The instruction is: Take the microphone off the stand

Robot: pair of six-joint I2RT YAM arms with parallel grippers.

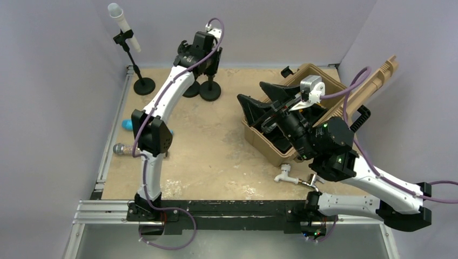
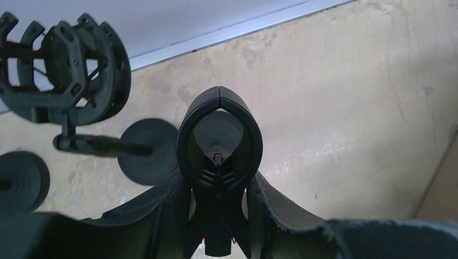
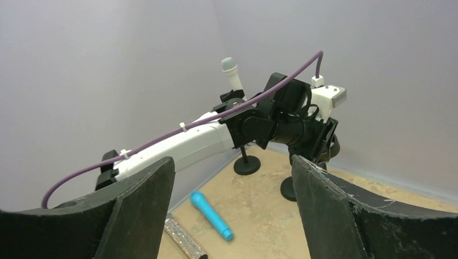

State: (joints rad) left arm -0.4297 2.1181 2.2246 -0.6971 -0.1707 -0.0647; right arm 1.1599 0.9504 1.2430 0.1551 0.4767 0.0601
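A white microphone (image 1: 123, 24) sits tilted in the clip of a black stand (image 1: 144, 86) at the far left corner; it also shows in the right wrist view (image 3: 231, 73). My left gripper (image 1: 209, 67) is to its right, over two other stands. In the left wrist view the left gripper (image 2: 217, 178) is closed around the handles of an empty black mic clip (image 2: 219, 116) whose ring is shut. My right gripper (image 1: 260, 102) is open and empty, raised over the tan case, as the right wrist view (image 3: 232, 162) shows.
A blue microphone (image 1: 127, 124) (image 3: 211, 215) and a glittery silver one (image 1: 121, 149) (image 3: 183, 240) lie at the table's left edge. An empty cage-like holder (image 2: 70, 65) stands beside the clip. Round stand bases (image 1: 210, 90) sit at the back. An open tan case (image 1: 324, 86) is right.
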